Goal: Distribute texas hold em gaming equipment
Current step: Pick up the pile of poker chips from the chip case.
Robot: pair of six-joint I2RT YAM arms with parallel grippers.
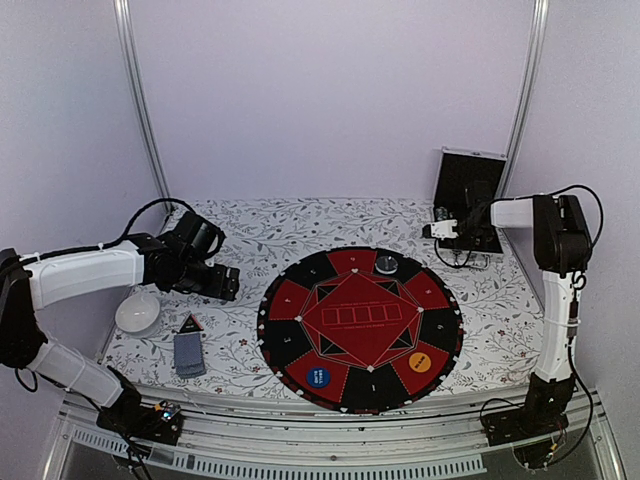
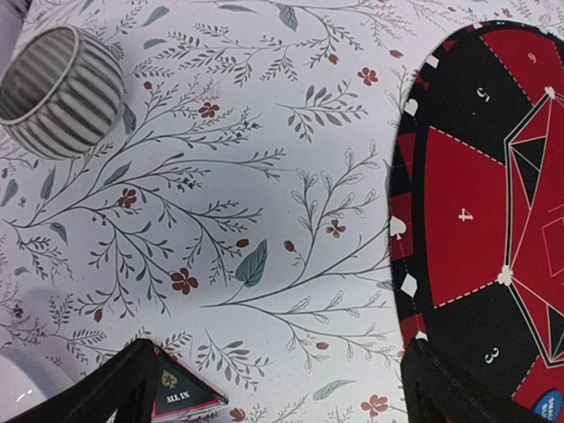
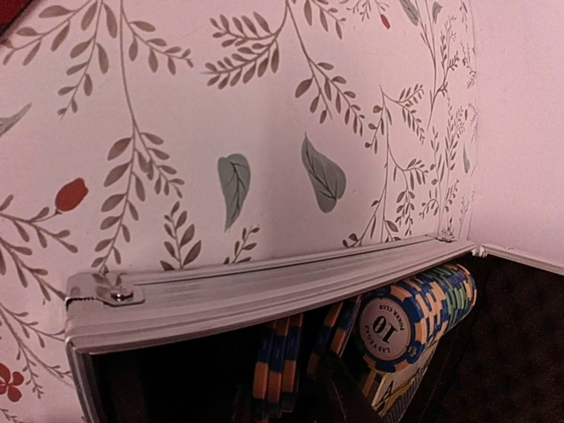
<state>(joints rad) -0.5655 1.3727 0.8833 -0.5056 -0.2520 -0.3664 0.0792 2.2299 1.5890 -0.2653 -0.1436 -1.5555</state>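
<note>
A stack of grey-blue cards (image 1: pixel 188 353) lies at the near left of the table. A blue marker disc (image 1: pixel 318 377) and an orange marker disc (image 1: pixel 420 362) sit on the near edge of the round red-and-black mat (image 1: pixel 360 325). Striped poker chips (image 3: pixel 414 322) stand on edge inside the black silver-edged case (image 3: pixel 264 295), with a few more chips (image 3: pixel 282 370) beside them. My right gripper (image 1: pixel 434 230) is at the case's (image 1: pixel 468 195) front edge; its fingers are lost against the dark interior. My left gripper (image 1: pixel 228 283) is open and empty, hovering over the cloth (image 2: pixel 282 397) left of the mat.
A ribbed grey cup (image 2: pixel 57 92) stands at the left (image 1: pixel 138 313). A triangular "ALL IN" marker (image 2: pixel 181 392) lies by my left finger (image 2: pixel 115 388). A grey round button (image 1: pixel 386 264) sits on the mat's far side. White walls close in the table.
</note>
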